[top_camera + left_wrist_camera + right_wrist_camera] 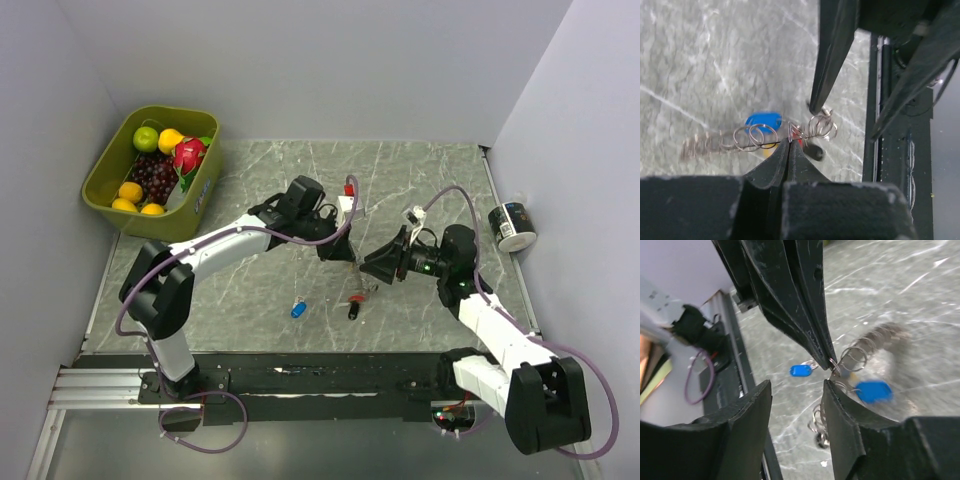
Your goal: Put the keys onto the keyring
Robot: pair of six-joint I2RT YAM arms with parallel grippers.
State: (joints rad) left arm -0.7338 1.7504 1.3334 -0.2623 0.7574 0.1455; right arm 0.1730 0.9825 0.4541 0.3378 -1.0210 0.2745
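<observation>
the left gripper (pixel 789 142) clamps the keyring (pixel 755 136); the right gripper (pixel 796 390), fingers apart beside its tips, should probably next grasp the keyring.

Table (pixel 420 180): bin (pixel 100 178) — far-left corner, fruit (pixel 155 178) inside; canister (pixel 512 226) — right edge; lone key (pixel 298 309) near centre, left of keyring (pixel 754 136).

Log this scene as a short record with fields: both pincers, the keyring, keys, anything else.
Left pincer: shut on the keyring
Right pincer: open, close beside the keyring
Blue key: loose on the table
Second blue key: blurred, by the keyring; threaded or not, cannot tell
Fruit bin: table's far left corner
</observation>
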